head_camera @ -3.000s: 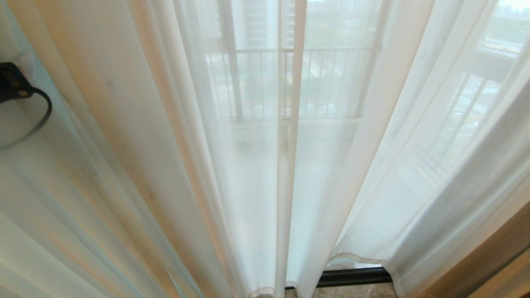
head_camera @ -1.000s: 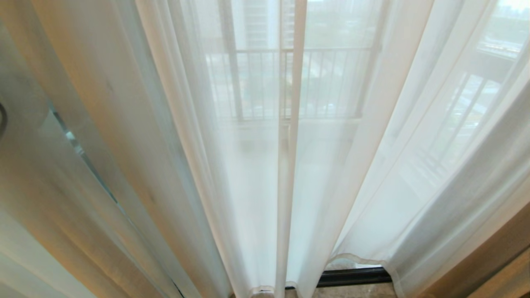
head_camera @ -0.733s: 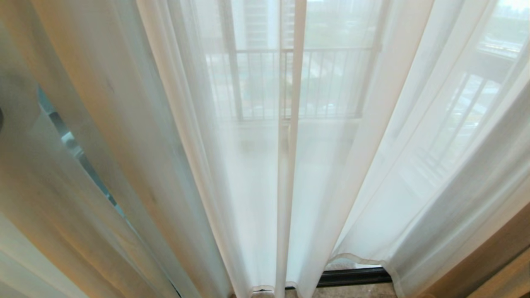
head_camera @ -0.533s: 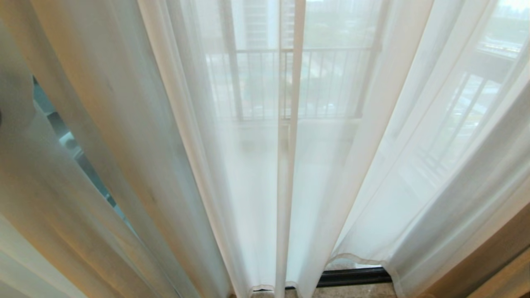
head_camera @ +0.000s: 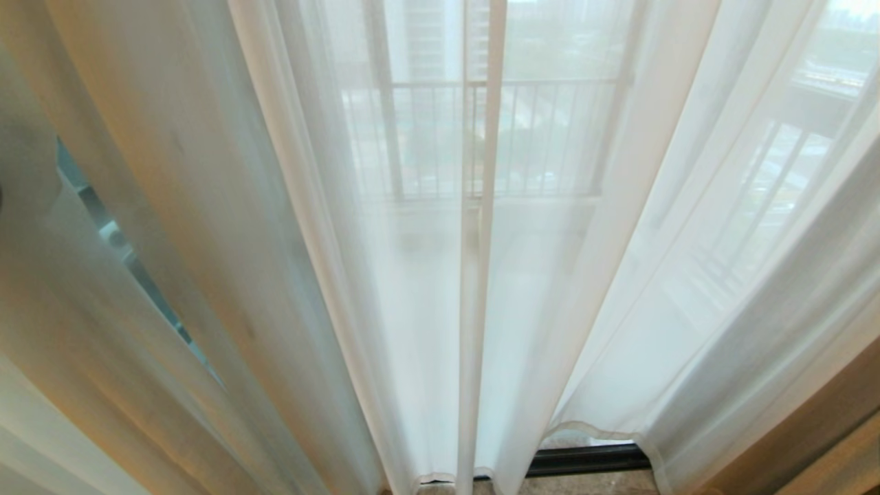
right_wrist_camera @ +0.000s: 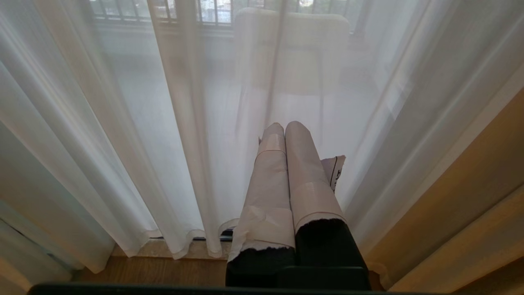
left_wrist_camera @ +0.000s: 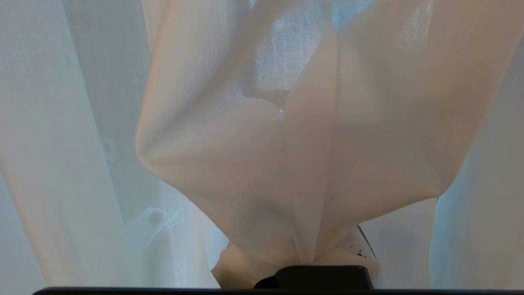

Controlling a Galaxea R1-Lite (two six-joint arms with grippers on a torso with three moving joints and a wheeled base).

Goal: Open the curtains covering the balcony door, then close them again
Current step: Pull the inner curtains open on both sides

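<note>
Sheer white curtains (head_camera: 426, 275) hang shut across the view, and their two hemmed edges meet at the left (head_camera: 478, 275). Through them shows the balcony door (head_camera: 385, 137), with its dark bottom track (head_camera: 584, 459) bare under the hems. In the left wrist view my left gripper (left_wrist_camera: 286, 135) is shut on a bunch of curtain (left_wrist_camera: 229, 155) whose folds run down into the jaws and drape over the fingers. That gripper lies outside the head view, at the far left. Low by the floor, my right gripper (right_wrist_camera: 285, 127) is shut and empty, pointing at the curtain (right_wrist_camera: 135, 123).
A thicker beige drape (head_camera: 825, 440) hangs at the right edge, close beside my right gripper (right_wrist_camera: 470, 196). Wood floor (right_wrist_camera: 123, 272) and a stone sill (head_camera: 584, 485) lie below the hems. A narrow slit (head_camera: 117, 247) opens between the left folds. A pale chair (right_wrist_camera: 290, 49) shows beyond the glass.
The black arm part and cable seen at the left edge three seconds ago have left the view. The left folds shifted and a slit opened there. Over the last half second almost nothing moved.
</note>
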